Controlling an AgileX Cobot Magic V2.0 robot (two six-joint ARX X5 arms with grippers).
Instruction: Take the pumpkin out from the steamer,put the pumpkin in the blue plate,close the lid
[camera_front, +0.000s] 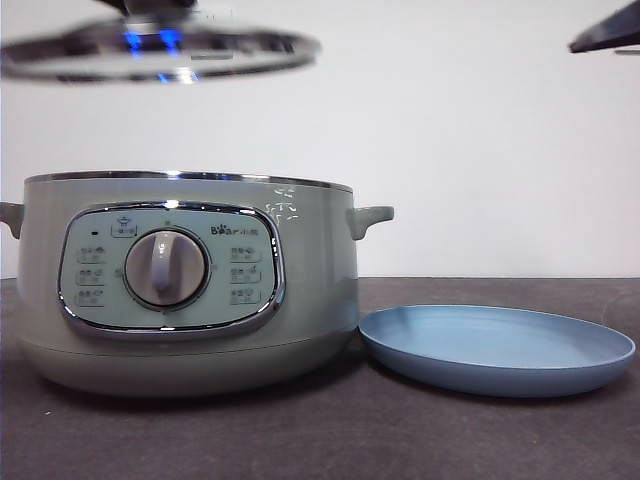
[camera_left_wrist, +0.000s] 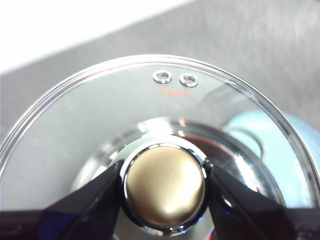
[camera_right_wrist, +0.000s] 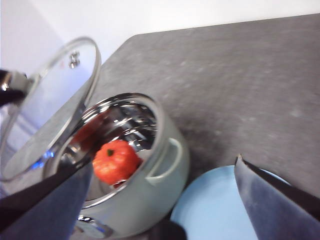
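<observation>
Pumpkin (camera_right_wrist: 115, 161) sits inside the open steamer (camera_front: 190, 290), small, orange-red, ribbed, dark green stem on top; shiny metal liner around it. Steamer is pale sage green with a chrome-framed panel and big dial. Lid (camera_front: 160, 50) is lifted clear above the pot, roughly level, glass dome with chrome rim. Left gripper (camera_left_wrist: 165, 186) pinches the lid's knob (camera_left_wrist: 165, 185), one jaw on each side; the knob looks goldish here, probably lighting. Blue plate (camera_front: 497, 350) lies at the steamer's 3 o'clock, just beside it, bare, matte light blue. Right gripper (camera_right_wrist: 162, 200) hovers above plate and pot, jaws spread wide.
</observation>
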